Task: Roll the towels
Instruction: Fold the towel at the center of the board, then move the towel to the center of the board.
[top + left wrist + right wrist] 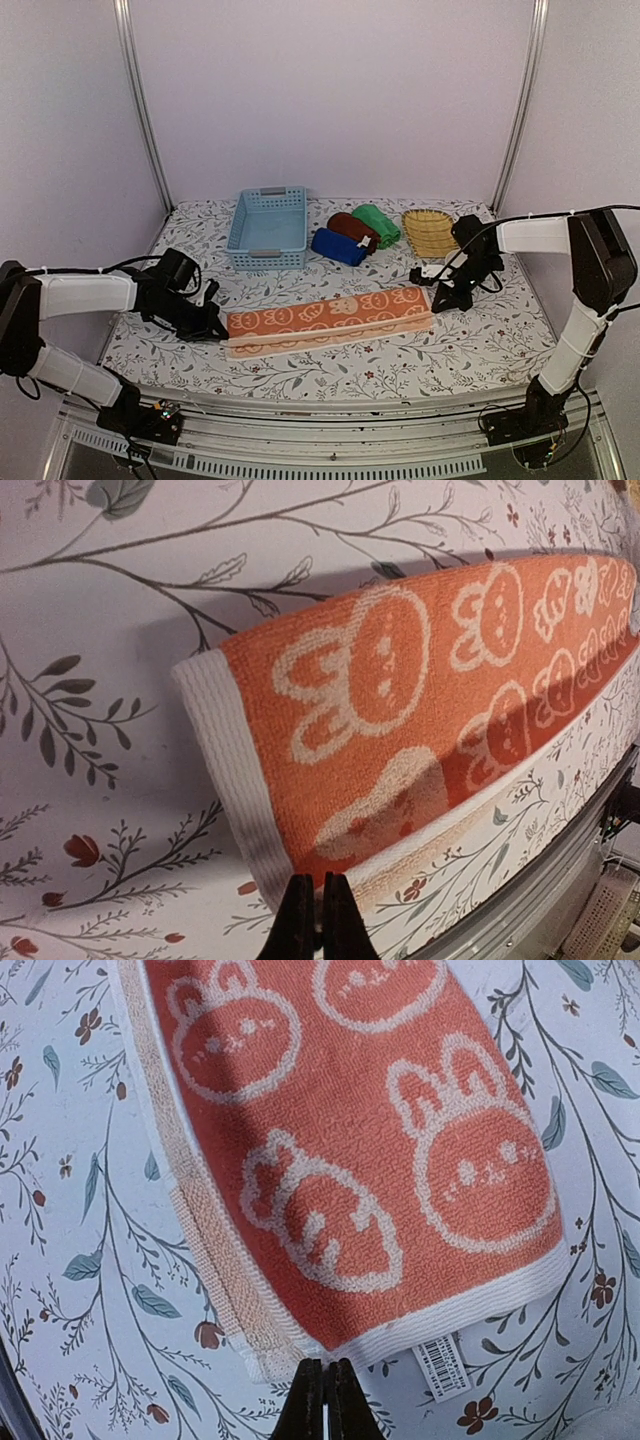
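Note:
The orange towel [330, 318] with a white rabbit pattern lies folded lengthwise across the front of the table, a pale strip of its lower layer showing along the near edge. My left gripper [218, 330] is low at the towel's left end, shut on the near corner of the upper layer [300, 780]; its tips [320, 905] meet at the white hem. My right gripper [440, 303] is at the right end, shut on the matching corner [340, 1160], tips [325, 1385] at the hem. Rolled dark blue [338, 246], maroon [352, 228] and green [378, 224] towels lie behind.
A light blue plastic basket [268, 228] stands at the back centre-left. At the back right, just behind my right arm, is a yellow wicker tray [430, 230]. A barcode label [441, 1364] sticks out from the towel's right hem. The table's metal front rail [560, 880] runs close to the towel.

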`<action>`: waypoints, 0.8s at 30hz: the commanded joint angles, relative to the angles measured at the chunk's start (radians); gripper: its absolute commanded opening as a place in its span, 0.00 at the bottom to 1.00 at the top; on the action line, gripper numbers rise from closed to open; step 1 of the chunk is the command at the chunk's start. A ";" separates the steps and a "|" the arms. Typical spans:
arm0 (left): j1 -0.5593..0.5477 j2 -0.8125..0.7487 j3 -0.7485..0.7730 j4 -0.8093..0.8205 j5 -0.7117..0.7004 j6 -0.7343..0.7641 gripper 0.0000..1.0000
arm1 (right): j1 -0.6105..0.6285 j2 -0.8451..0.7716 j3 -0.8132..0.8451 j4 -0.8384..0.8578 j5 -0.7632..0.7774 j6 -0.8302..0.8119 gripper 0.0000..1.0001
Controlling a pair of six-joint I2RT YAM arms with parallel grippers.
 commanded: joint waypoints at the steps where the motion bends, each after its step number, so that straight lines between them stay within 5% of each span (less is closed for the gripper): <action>1: -0.021 0.012 0.024 -0.028 -0.014 0.000 0.00 | -0.001 0.014 -0.016 0.009 0.011 -0.008 0.04; 6: -0.055 -0.024 0.058 -0.093 -0.023 -0.009 0.25 | 0.006 -0.055 -0.071 0.000 0.010 -0.010 0.24; 13: -0.056 -0.120 0.168 -0.141 -0.094 0.028 0.33 | 0.006 -0.161 -0.032 -0.055 -0.082 0.006 0.31; 17: -0.056 -0.030 0.180 -0.017 -0.115 0.045 0.30 | 0.008 -0.082 0.063 0.035 -0.082 0.164 0.31; 24: -0.060 0.159 0.201 0.173 -0.124 0.036 0.05 | 0.020 0.151 0.255 0.068 -0.035 0.409 0.26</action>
